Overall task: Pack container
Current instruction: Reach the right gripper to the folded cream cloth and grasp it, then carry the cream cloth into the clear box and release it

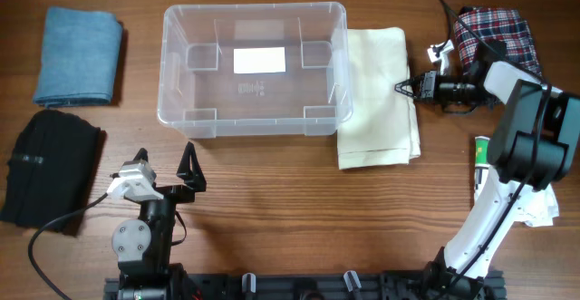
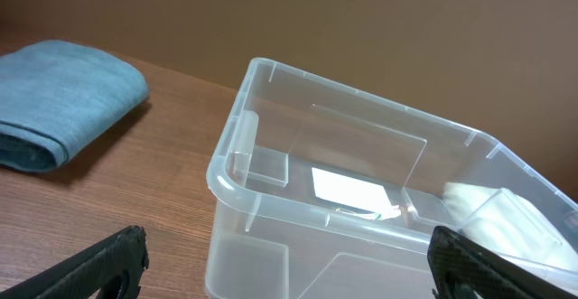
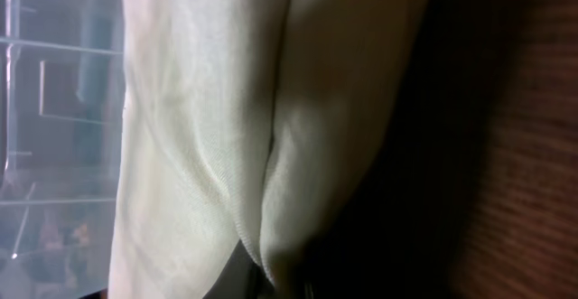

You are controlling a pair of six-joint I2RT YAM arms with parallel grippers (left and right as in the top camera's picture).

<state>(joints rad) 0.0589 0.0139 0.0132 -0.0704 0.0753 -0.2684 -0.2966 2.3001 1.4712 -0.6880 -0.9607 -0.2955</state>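
The clear container (image 1: 163, 64) stands at the back centre, empty, with a white label (image 1: 259, 60) on its base. It takes up the right part of the left wrist view (image 2: 226, 186). A folded cream garment (image 1: 376, 91) lies against its right side. My right gripper (image 1: 405, 89) is at the garment's right edge. In the right wrist view the cream cloth (image 3: 208, 109) takes up the middle of the frame and folds into the jaws (image 3: 280, 285), which look shut on it. My left gripper (image 1: 165, 159) is open and empty in front of the container's left corner (image 2: 284, 245).
A folded blue garment (image 1: 79, 55) lies at the back left and shows in the left wrist view (image 2: 63, 91). A black garment (image 1: 50, 164) lies in front of it. A plaid garment (image 1: 494, 33) is at the back right. A green-and-white tube (image 1: 481, 155) lies by the right arm's base.
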